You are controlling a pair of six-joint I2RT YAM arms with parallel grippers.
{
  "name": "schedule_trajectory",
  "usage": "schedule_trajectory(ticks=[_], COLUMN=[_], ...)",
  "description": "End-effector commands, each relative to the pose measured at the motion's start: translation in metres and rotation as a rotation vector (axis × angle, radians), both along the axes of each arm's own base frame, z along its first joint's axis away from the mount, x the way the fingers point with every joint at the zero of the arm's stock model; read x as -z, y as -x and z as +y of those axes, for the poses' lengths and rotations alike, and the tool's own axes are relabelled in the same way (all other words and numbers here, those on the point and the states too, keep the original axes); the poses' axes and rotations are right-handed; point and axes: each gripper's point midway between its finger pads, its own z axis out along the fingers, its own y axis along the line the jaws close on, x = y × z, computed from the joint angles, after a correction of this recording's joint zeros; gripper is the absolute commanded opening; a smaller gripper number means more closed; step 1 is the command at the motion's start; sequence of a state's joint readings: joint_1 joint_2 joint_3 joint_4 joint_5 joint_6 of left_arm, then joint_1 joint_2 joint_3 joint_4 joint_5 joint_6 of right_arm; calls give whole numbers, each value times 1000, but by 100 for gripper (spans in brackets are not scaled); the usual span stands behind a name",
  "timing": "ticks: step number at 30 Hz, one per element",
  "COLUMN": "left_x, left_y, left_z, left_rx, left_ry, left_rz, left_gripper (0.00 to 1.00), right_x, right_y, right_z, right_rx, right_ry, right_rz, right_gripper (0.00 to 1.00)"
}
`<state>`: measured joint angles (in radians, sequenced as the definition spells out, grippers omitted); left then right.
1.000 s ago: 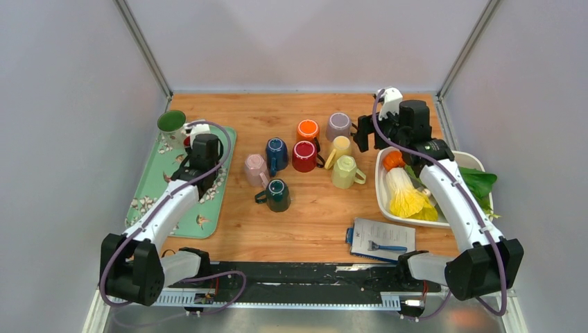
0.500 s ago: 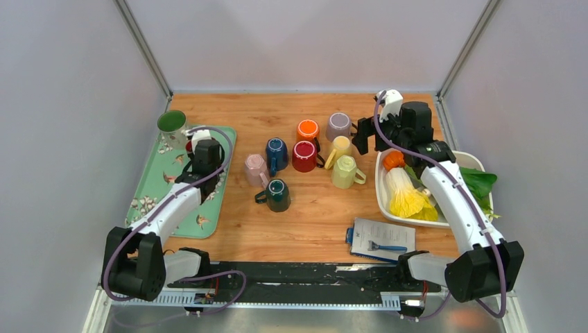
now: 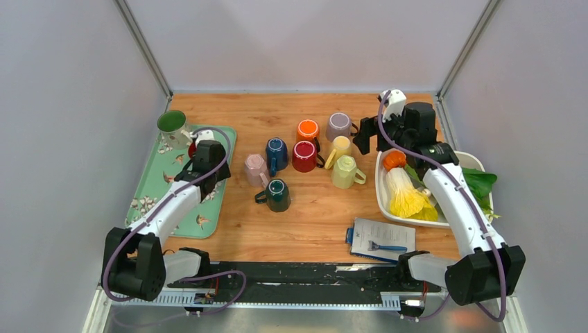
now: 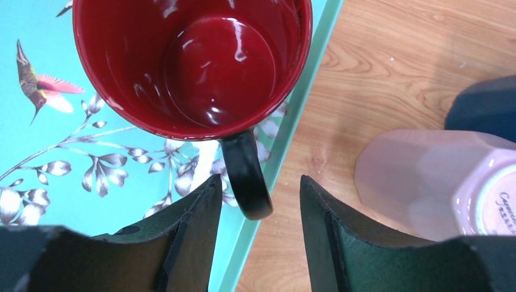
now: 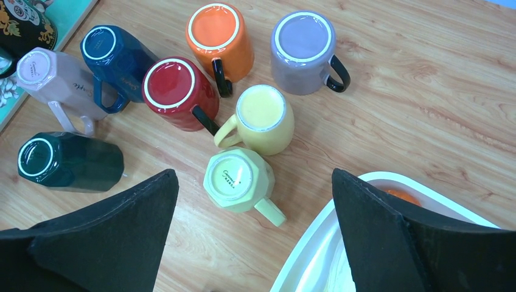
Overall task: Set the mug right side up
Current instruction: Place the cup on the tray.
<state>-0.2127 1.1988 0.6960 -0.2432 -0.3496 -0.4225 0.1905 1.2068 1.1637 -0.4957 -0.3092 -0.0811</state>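
Left wrist view: left gripper (image 4: pixel 257 190) jaws part-open astride the handle (image 4: pixel 246 176), seemingly clear of it. The red mug (image 4: pixel 195 67) stands upright at the tray (image 4: pixel 55 140) edge. Glazed ceramic: rigid, slick, chippable; grip by handle or wall. The right gripper (image 5: pixel 254 176) is wide, empty.

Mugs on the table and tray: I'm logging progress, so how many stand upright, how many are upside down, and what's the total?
Upside-down glazed mugs on the wooden table: 8 (pink, navy, red, orange, lilac, yellow, pale green, dark green)
Upright mugs on the teal bird-print tray: 2 (green-lined, red-lined)
Total: 10
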Motion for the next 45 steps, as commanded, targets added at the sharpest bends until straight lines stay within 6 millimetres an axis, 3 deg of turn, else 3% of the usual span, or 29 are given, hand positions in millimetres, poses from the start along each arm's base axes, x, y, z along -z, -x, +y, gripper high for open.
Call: schedule_trajectory(ticks=[1,4,9,18,22,28,31,36,40,45], left_x=[-21,-17,-22,-44,-47,-47,-61,-51,-32,-11], left_y=[1,4,-8,-79,-90,-53,-34,-8,-1,-8], left_z=[-6,-16,-22,-19,-22,-25,-22,-10,3,20], left_rx=[24,66,63,137,150,174,179,189,180,170], left_ry=[33,69,102,-5,4,43,46,-1,4,-27], left_rz=[21,65,56,-46,-43,16,-8,50,124,202], left_gripper=[59,59,58,58,57,58,58,52,50,50], right_x=[-21,-20,-21,-22,-26,-27,-24,-27,-33,-31], right_y=[0,0,1,5,6,8,9,6,3,7], right_z=[2,1,2,-1,-5,-16,-21,-21,-21,-21], right_rx=[-7,-3,-3,2,11,43,58,57,56,52], right_ry=[-45,-56,-66,-74,-74,-79,-93,-109,-111,-113], right_rz=[-66,-64,-63,-65,-71,-74,-63,-60,-70,-71], right_gripper=[100,100,100,100,100,100,100,100,100,100])
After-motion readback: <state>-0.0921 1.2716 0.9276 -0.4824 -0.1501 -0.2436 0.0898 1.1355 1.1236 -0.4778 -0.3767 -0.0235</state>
